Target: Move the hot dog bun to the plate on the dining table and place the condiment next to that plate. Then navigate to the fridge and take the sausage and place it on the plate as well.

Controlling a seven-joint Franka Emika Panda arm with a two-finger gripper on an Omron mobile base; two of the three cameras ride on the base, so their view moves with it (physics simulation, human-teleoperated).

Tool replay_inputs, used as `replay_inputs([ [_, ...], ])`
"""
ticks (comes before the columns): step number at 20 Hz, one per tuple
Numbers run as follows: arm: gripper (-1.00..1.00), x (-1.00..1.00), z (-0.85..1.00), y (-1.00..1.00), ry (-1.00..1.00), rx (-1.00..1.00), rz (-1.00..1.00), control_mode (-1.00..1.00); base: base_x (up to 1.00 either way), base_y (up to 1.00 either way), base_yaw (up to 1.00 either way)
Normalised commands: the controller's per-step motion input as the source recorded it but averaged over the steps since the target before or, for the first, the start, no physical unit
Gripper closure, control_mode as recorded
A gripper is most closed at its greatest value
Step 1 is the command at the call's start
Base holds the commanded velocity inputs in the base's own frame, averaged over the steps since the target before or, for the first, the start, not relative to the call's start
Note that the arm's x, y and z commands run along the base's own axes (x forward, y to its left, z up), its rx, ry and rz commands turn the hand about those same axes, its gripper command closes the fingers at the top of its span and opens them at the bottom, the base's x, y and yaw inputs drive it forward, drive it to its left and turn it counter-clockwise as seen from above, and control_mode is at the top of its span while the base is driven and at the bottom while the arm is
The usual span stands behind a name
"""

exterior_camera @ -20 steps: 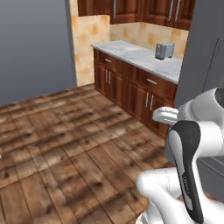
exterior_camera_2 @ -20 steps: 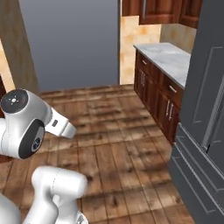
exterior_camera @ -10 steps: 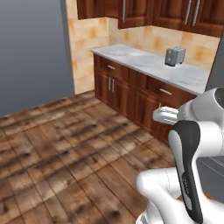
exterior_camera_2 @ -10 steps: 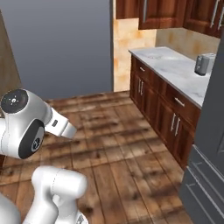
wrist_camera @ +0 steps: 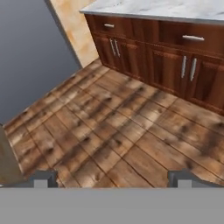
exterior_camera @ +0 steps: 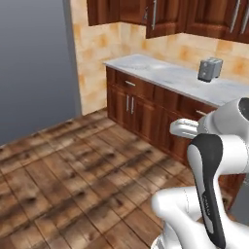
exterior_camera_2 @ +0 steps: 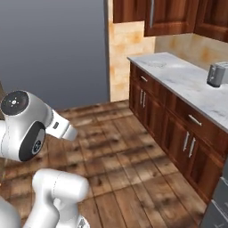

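No legible text, labels, brand marks, numbers or signs found on any surface: cabinets (exterior_camera: 146, 104), tabletop (exterior_camera_2: 187, 84), toaster (exterior_camera: 209, 69), walls, floor.

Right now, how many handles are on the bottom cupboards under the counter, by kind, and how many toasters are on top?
Sideways drawer handles: 2
Upright door handles: 4
Toaster: 1
Total: 7
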Motion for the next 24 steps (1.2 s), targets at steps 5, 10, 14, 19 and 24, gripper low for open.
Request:
replay_inputs([
  [5,-1.0,0.0,0.0,0.0,0.0,0.0,0.0,1.0,1.0,0.33,-0.22],
  [10,-1.0,0.0,0.0,0.0,0.0,0.0,0.0,1.0,1.0,0.29,-0.27],
  [14,-1.0,0.0,0.0,0.0,0.0,0.0,0.0,1.0,1.0,0.17,-0.34],
  [19,-1.0,0.0,0.0,0.0,0.0,0.0,0.0,1.0,1.0,0.18,-0.36],
  [24,-1.0,0.0,0.0,0.0,0.0,0.0,0.0,1.0,1.0,0.29,-0.27],
])
